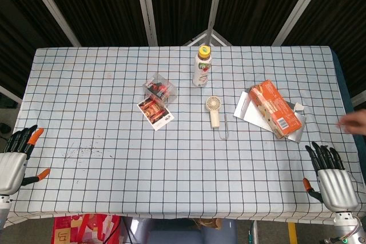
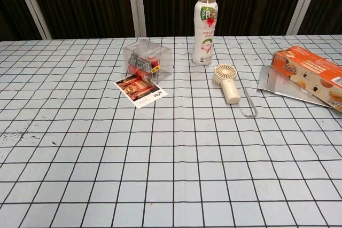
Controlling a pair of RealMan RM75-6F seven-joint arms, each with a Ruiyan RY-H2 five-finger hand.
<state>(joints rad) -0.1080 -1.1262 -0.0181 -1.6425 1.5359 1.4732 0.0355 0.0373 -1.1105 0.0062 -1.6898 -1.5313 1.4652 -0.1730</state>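
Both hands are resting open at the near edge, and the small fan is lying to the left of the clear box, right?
Not quite. The fan lies to the right of the clear box, below the bottle, as the head view shows. The rest holds: the left hand and right hand are open at the near edge, holding nothing.

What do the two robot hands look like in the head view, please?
Each has a silver-grey back and black fingers. The left robot hand has orange tips on its thumb and on one finger; the right robot hand shows an orange tip on its thumb. A silver wrist section shows under the right one.
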